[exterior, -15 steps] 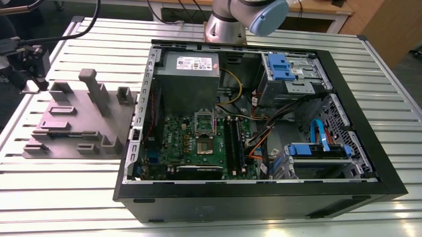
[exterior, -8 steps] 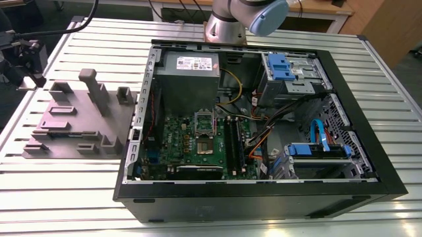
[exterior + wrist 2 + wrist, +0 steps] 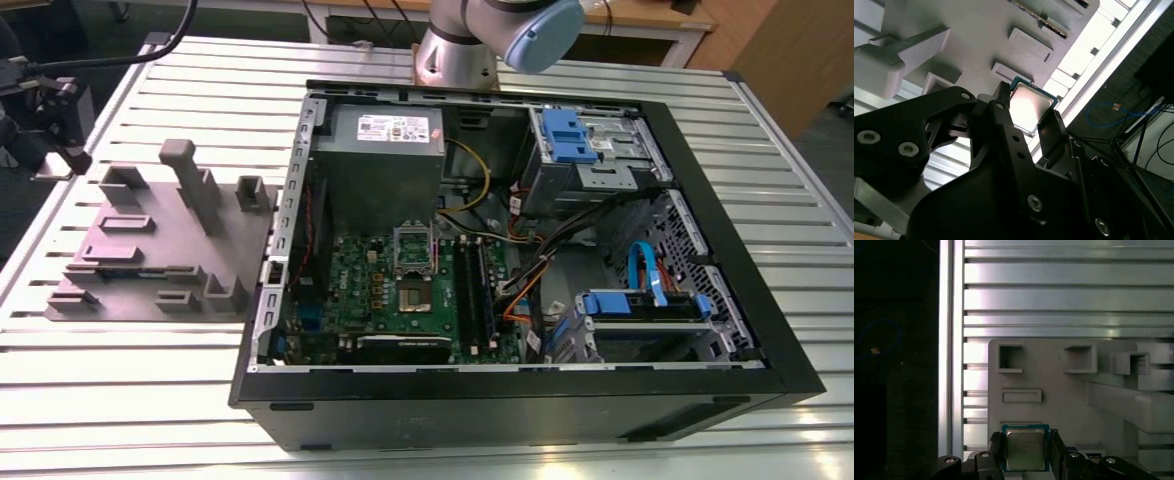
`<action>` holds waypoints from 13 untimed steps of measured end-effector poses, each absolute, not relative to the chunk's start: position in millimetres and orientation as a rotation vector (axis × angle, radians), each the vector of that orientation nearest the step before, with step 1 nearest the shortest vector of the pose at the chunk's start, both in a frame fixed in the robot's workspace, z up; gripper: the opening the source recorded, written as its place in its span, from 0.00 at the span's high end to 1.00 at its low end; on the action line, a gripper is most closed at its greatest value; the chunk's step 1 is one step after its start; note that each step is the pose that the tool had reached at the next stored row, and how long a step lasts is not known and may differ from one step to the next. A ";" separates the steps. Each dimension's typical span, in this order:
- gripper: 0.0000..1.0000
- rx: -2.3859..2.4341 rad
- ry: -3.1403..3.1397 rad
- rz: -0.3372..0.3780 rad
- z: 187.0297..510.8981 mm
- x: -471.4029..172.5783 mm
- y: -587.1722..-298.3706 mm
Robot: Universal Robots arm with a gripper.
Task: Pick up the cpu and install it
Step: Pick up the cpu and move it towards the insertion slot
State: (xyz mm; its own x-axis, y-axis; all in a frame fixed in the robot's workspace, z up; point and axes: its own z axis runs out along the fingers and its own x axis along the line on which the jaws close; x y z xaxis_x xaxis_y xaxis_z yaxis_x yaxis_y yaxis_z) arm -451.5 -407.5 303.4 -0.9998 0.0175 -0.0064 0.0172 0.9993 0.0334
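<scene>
A pale grey moulded fixture tray (image 3: 160,250) with posts and pockets lies at the exterior view's left. Just beside it is the open black computer case (image 3: 534,400) with its green motherboard (image 3: 387,290). In both wrist views the black end effector (image 3: 1025,440) (image 3: 1026,111) is clamped on the cpu (image 3: 1025,452) (image 3: 1029,106), a small silver-topped square chip, over that tray. The ribbed aluminium tabletop (image 3: 134,380) carries everything. A blue cable (image 3: 884,335) lies on the dark floor.

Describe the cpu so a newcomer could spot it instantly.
Start at the grey fixture block on the slatted table, to the exterior view's left of the computer case. In both wrist views the cpu is held up between the gripper's fingers. It is the one shiny metal square with a green rim; its neighbours are plain grey pockets and posts.
</scene>
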 end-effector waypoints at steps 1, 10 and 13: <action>0.53 0.027 3.135 0.052 304.0 -451.5 -407.5; 0.53 0.027 3.135 0.051 305.4 -451.5 -407.4; 0.53 0.027 3.135 0.051 305.5 -451.4 -407.4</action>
State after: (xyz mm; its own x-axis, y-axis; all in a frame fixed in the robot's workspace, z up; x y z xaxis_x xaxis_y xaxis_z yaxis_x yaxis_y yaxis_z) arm -451.4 -407.4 305.5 -0.9998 0.0175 -0.0062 0.0172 0.9993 0.0328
